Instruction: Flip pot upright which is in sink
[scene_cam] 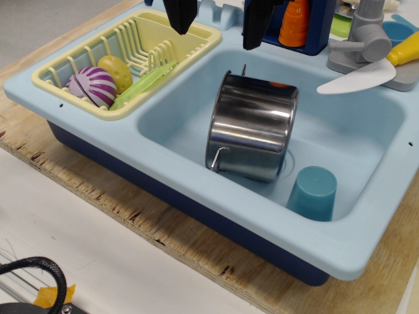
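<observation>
The shiny steel pot (pixel 252 131) lies tilted on its side in the middle of the light blue sink (pixel 170 111). Its curved wall faces the camera, and thin wire handles show at its left edge. I cannot see its opening. My gripper (pixel 217 23) hangs above the sink's back rim, up and to the left of the pot, apart from it. Its two black fingers (pixel 180 16) are spread wide with nothing between them.
A small teal cup (pixel 313 193) stands upside down in the basin just right of the pot. A pale yellow dish rack (pixel 78 62) at left holds toy food. A grey faucet (pixel 363 39), a white knife (pixel 360 77) and an orange toy (pixel 296 23) sit at the back right.
</observation>
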You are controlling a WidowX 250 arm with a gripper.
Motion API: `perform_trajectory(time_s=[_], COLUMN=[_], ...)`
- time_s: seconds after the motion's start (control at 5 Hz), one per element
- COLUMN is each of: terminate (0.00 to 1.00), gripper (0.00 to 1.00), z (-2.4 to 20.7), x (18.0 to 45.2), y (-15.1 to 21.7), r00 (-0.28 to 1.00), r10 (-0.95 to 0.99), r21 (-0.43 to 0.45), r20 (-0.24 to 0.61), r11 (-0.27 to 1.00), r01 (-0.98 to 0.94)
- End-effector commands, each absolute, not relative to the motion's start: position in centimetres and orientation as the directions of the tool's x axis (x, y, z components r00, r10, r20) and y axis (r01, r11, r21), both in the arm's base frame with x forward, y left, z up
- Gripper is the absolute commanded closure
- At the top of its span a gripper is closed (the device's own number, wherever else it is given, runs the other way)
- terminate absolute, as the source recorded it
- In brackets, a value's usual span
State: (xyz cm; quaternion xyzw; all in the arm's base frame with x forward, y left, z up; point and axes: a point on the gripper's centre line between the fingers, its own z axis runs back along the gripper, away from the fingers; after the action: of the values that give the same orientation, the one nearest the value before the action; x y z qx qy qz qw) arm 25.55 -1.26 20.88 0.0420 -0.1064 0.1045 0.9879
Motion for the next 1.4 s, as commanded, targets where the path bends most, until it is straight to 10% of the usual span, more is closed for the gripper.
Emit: perform_trajectory(time_s=[0.0,1.2], terminate=[0.0,0.0], gripper=[0.0,0.0], z=[20.9,15.7], x=[25.5,26.2], y=[-1.3,-0.4], r00=[0.955,0.884], r10=[0.198,0.427], r21=[0.061,-0.497], r20=[0.219,0.189], r11=[0.975,0.818], r01=[-0.215,-0.289])
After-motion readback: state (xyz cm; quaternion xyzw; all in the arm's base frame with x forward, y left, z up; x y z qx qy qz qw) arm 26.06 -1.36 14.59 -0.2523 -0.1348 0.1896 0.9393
